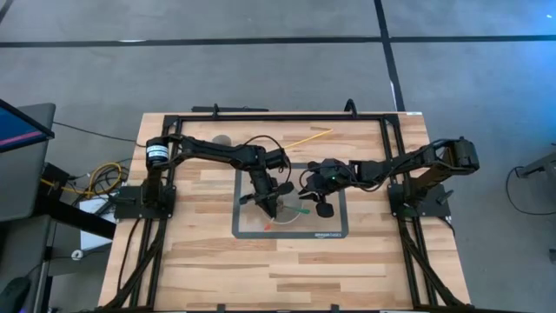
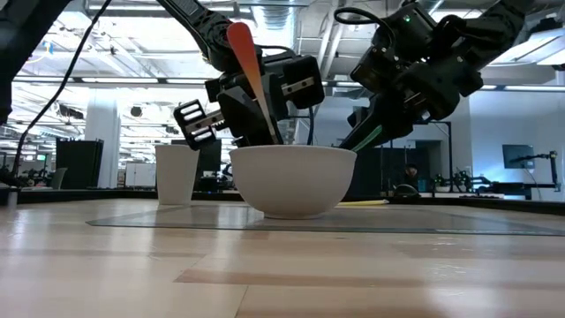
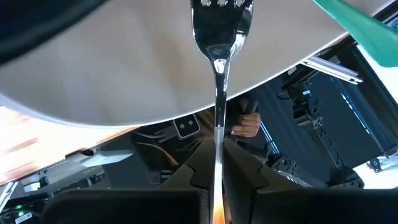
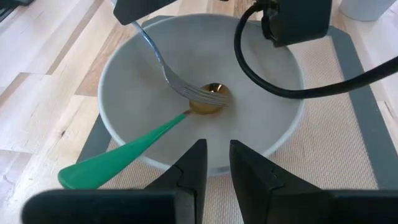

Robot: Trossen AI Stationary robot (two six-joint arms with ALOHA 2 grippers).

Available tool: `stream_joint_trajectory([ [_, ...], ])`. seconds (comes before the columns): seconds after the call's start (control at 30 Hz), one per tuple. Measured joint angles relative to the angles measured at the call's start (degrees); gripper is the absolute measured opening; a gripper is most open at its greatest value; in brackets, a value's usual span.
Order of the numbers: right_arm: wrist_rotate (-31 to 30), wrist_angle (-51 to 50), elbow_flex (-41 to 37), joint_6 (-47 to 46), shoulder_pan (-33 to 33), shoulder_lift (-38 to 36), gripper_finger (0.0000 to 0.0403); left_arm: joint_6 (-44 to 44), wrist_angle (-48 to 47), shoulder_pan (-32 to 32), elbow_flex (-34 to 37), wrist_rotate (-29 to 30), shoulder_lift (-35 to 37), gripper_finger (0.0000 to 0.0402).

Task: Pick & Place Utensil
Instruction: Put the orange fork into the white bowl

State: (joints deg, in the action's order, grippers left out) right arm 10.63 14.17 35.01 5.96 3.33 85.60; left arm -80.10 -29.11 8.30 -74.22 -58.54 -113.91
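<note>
A white bowl [image 4: 267, 124] stands on a grey mat. In it lies a spoon with a gold head [image 4: 211, 99] and a green handle [image 4: 118, 158]; the handle leans on the bowl's rim and sticks out past it. My left gripper [image 3: 216, 152] is over the bowl [image 1: 291, 209], shut on a metal fork with an orange handle [image 2: 245, 62]. The fork's tines [image 4: 194, 93] are down at the bowl's bottom, beside the spoon's head. My right gripper [image 4: 217, 155] hovers open above the bowl's right rim [image 1: 314, 193], close to the green handle and holding nothing. My left gripper pinches the fork's thin metal shaft [image 3: 217, 134] between its two fingers, just below the orange handle. The fingers slant down above the bowl's rim, lying across the fork. The fork stands steeply tilted, tines [image 3: 222, 15] low in the bowl, orange handle rising above the gripper.
A white cup [image 2: 177, 172] stands on the table beyond the mat, to the far left of the bowl. A thin yellow stick [image 1: 308, 137] lies near the far edge. The grey mat [image 1: 334, 228] has bare room near the bowl. Both arms crowd over the bowl.
</note>
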Motion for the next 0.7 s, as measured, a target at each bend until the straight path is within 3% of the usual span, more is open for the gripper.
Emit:
stream_joint_trajectory([
  [0.7,0.0,0.0,0.0,-0.6,0.0,0.0,0.0063,1.6,2.8,0.0,0.0,2.9,0.0,0.0021],
])
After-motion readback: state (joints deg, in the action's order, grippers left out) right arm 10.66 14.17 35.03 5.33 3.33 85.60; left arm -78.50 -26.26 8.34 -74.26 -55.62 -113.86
